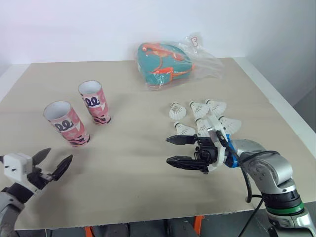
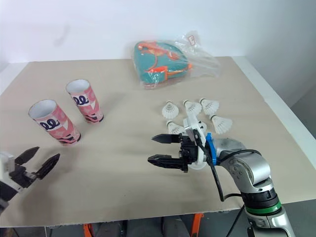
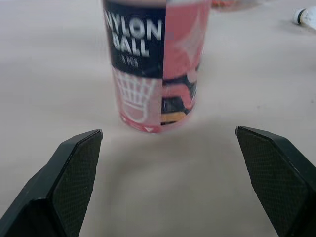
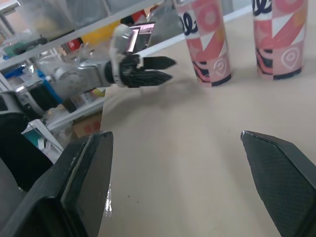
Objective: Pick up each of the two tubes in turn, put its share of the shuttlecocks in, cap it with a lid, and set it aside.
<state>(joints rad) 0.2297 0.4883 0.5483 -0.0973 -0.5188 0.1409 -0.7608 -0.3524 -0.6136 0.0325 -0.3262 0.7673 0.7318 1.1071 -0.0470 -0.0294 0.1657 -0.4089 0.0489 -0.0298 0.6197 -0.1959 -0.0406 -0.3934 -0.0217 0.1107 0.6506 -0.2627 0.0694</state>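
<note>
Shows left gripper point(image 1: 60, 154) wide open, empty, near front tube point(image 1: 66, 123); right gripper point(image 1: 168, 150) likewise, well apart from that tube.

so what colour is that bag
The bag is teal with orange trim, best seen in the left eye view.

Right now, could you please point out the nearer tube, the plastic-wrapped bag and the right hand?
nearer tube point(image 1: 67, 124), left eye view, middle of its patterned wall
plastic-wrapped bag point(image 1: 163, 59), left eye view, its teal top
right hand point(image 1: 168, 150), left eye view, midway between its fingertips
</note>
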